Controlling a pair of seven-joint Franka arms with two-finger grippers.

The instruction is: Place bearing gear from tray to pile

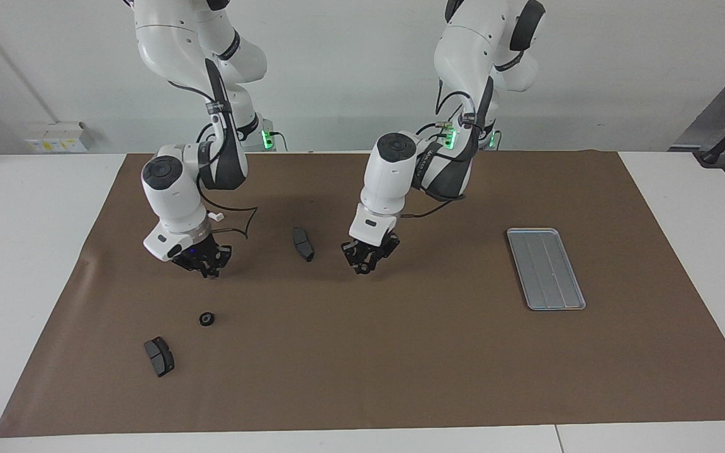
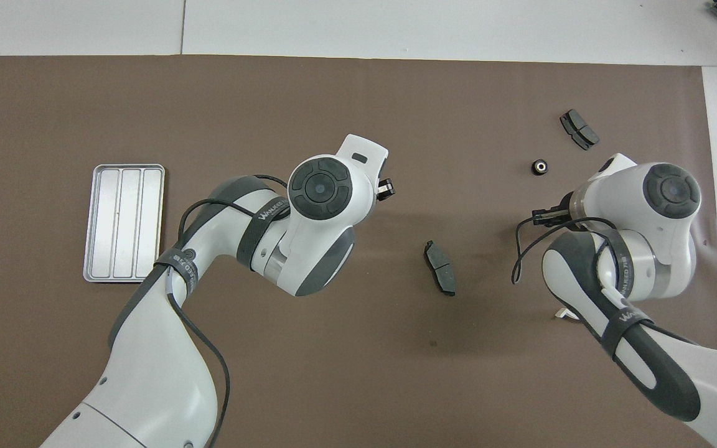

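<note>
The silver-grey tray (image 1: 545,268) (image 2: 124,222) lies toward the left arm's end of the brown mat, and nothing lies in it. One small black bearing gear (image 1: 207,319) (image 2: 539,167) sits on the mat toward the right arm's end, next to a dark brake pad (image 1: 159,356) (image 2: 579,129). My right gripper (image 1: 209,272) hangs partly closed, most likely on something, just above the mat, closer to the robots than that gear. My left gripper (image 1: 362,267) (image 2: 385,188) hovers low over the middle of the mat, beside a second brake pad (image 1: 303,243) (image 2: 440,267). It most likely holds something.
The brown mat (image 1: 400,365) covers most of the white table. A loose cable (image 1: 236,220) loops from the right wrist above the mat. In the overhead view the right arm's gripper sticks out left of its wrist.
</note>
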